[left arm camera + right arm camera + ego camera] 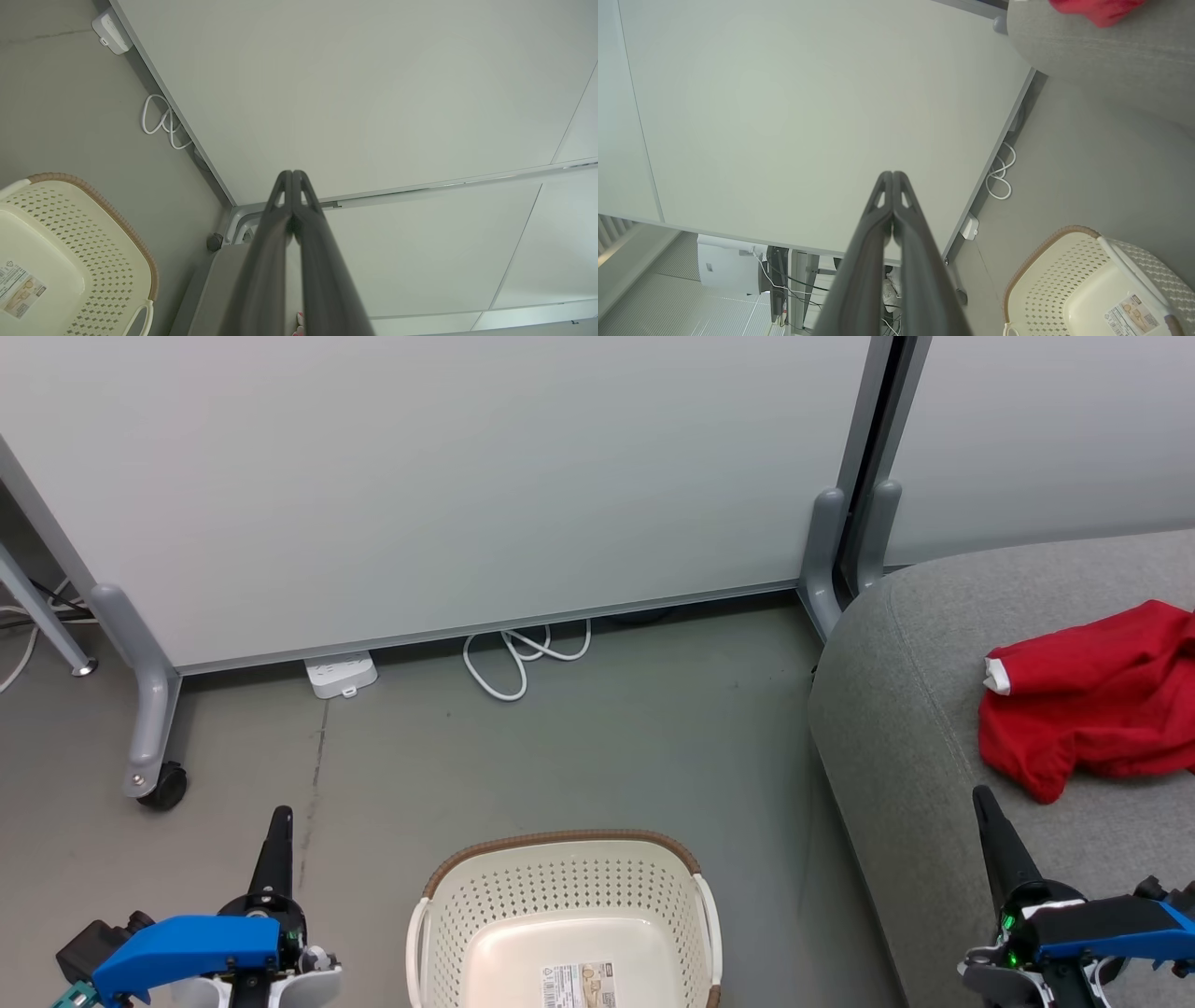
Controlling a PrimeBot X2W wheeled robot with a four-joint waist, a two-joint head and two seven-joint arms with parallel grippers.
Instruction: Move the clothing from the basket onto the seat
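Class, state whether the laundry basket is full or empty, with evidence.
Empty: inside the basket lies nothing but its label sticker.

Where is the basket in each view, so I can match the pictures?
Head view: basket at bottom centre, cut by the lower edge.
Left wrist view: basket at bottom left.
Right wrist view: basket at bottom right.
Shared landmark: the white cable loop at the foot of the partition.
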